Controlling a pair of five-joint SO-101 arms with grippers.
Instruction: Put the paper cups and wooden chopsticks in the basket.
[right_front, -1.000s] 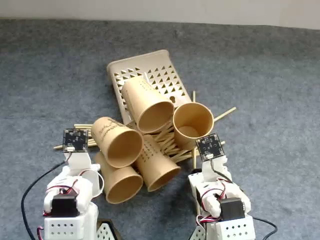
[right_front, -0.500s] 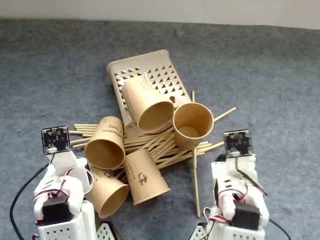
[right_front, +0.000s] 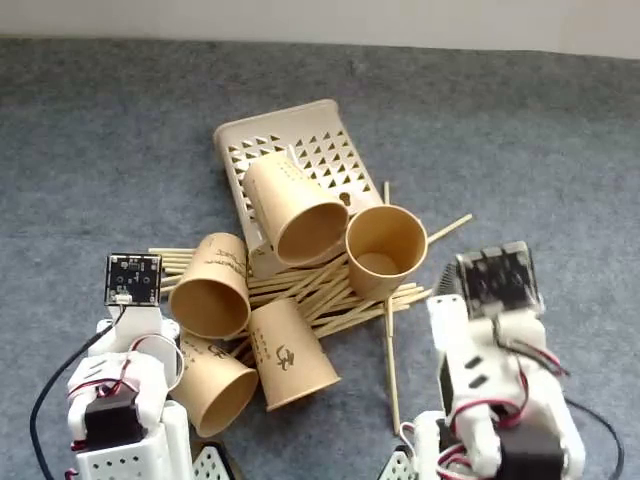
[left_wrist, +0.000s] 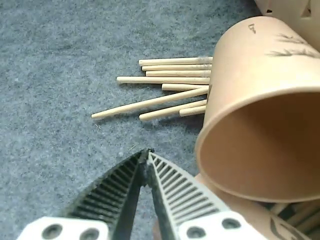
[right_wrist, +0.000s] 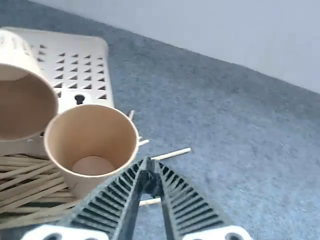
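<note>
Five brown paper cups (right_front: 212, 285) and a heap of pale wooden chopsticks (right_front: 330, 295) lay piled against the near side of the beige perforated plastic basket (right_front: 300, 140), none apparently inside; one cup leaned on it. My left gripper (left_wrist: 146, 157) and right gripper (right_wrist: 148, 172) sat closed tight, holding nothing, nearer me than the basket. I judged any push into that pile could roll a cup away or scatter sticks. Open grey carpet (right_front: 90, 150) spread beyond the basket's far and outer sides, giving room.

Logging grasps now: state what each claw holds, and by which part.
Nothing is held. The left claw is shut and empty near loose chopsticks; the right claw is shut and empty near a paper cup.
</note>
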